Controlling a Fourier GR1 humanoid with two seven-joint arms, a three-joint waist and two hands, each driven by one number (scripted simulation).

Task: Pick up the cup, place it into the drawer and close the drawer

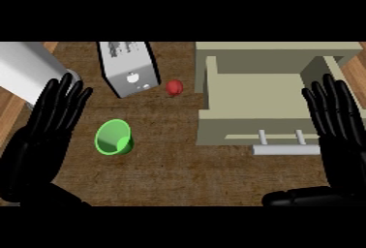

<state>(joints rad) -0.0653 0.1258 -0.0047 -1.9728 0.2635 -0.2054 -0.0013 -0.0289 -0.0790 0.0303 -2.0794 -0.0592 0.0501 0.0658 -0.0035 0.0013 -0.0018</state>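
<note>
cup (114, 137) green, left-centre of frame on worktop (178, 169), mouth tilted up | I judge it light, stiff, smooth (maybe slippery); take it across the rim and wall | left robot hand (50, 121) and right robot hand (336, 121) both spread flat, holding nothing | drawer (250, 92) open, upper right

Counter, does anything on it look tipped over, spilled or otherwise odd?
The green cup stands upright, mouth showing, near the left hand. The drawer stands open. Nothing looks spilled or damaged.
</note>
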